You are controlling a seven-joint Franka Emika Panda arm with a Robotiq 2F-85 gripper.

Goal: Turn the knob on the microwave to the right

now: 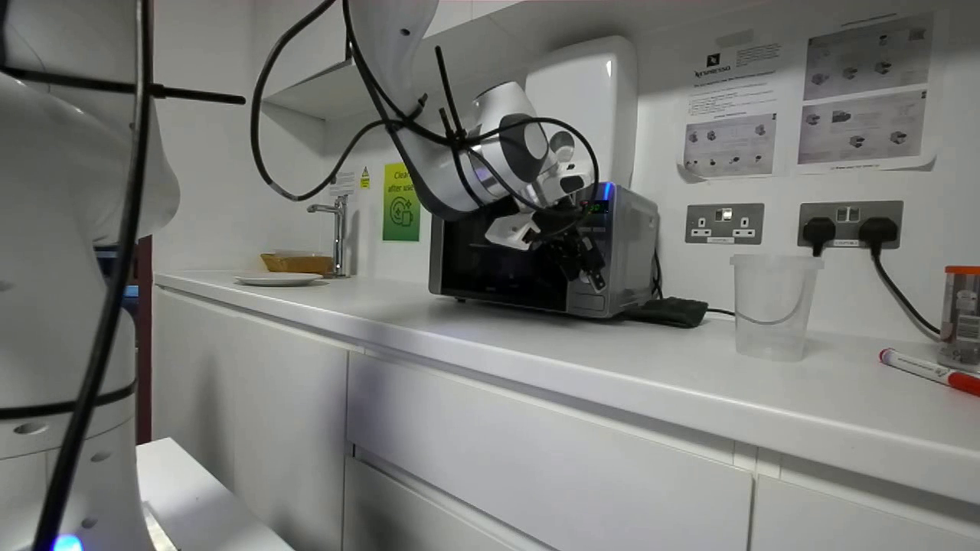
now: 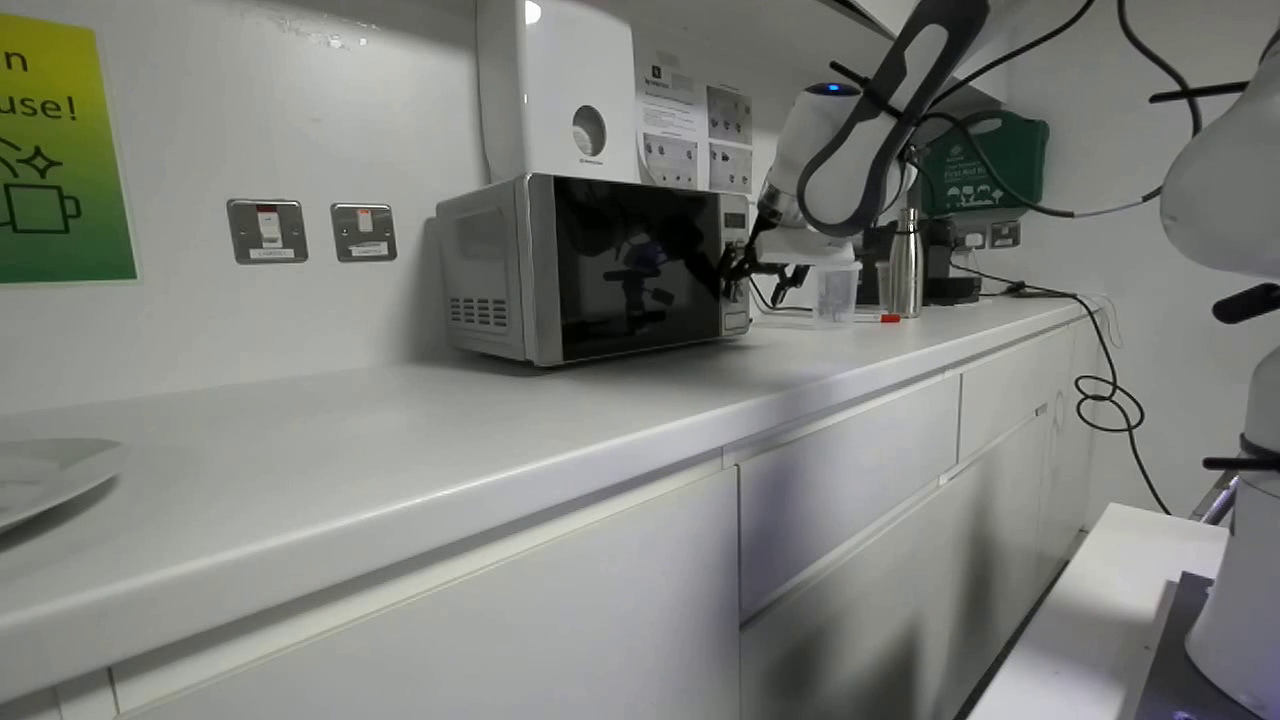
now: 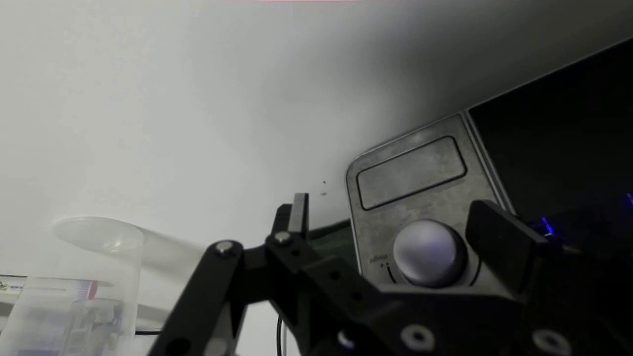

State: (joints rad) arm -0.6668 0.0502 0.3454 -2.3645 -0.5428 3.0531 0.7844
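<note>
The silver-grey microwave stands on the counter with its dark glass door shut. It also shows in an exterior view, and its control panel shows upside down in the wrist view. The round silver knob sits on the panel below the display, near the rectangular button. My gripper is open in front of the panel. In the wrist view the knob lies between the two fingers, closer to the right one; no contact is visible. In both exterior views the gripper covers the knob area.
A clear plastic bucket stands right of the microwave, with a red-and-white marker beyond it. A dark cloth lies beside the microwave. A white wall box hangs above. A white plate lies near the tap. Cables loop along my arm.
</note>
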